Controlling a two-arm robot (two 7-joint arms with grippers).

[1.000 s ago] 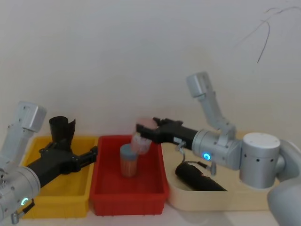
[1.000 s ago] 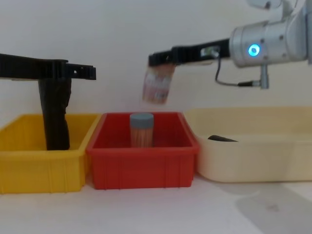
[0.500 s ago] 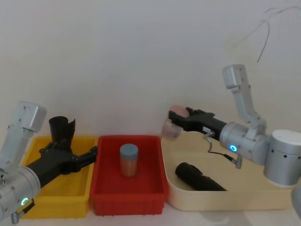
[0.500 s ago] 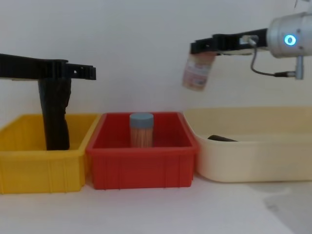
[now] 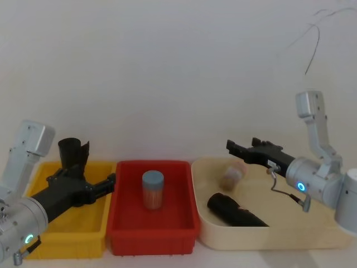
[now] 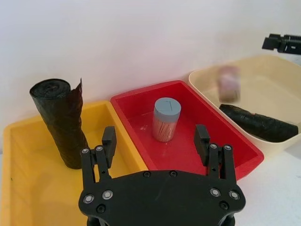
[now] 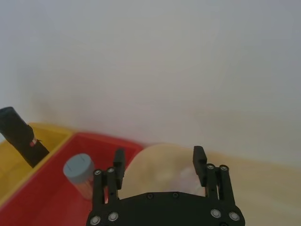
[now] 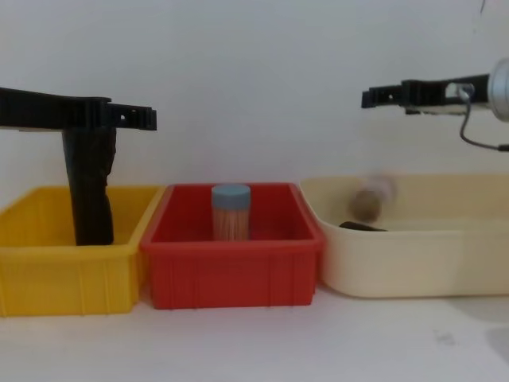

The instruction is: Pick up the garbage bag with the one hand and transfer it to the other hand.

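The garbage bag [image 5: 72, 153], a black crinkled roll with a small red-and-white mark [image 7: 32, 142], stands upright at the back of the yellow bin [image 5: 83, 230]. My left gripper [image 5: 107, 184] hovers open just in front of the roll, reaching toward the red bin, with nothing between its fingers [image 6: 109, 141]. Seen from the chest, the left gripper [image 8: 147, 118] crosses in front of the roll's top [image 8: 89, 191]. My right gripper [image 5: 234, 148] hangs open and empty over the cream tray's [image 5: 268, 237] back left corner, high above it [image 8: 370, 98].
A pinkish jar [image 5: 231, 176], blurred, is in the cream tray beside a plain black roll [image 5: 237, 211] lying there. A jar with a blue-grey lid [image 5: 153, 190] stands in the red bin [image 5: 150, 233]. A white wall is close behind the bins.
My right gripper swung right from above the red bin to over the cream tray, opened and let go of the pinkish jar, which dropped into the tray. The left arm stayed still.
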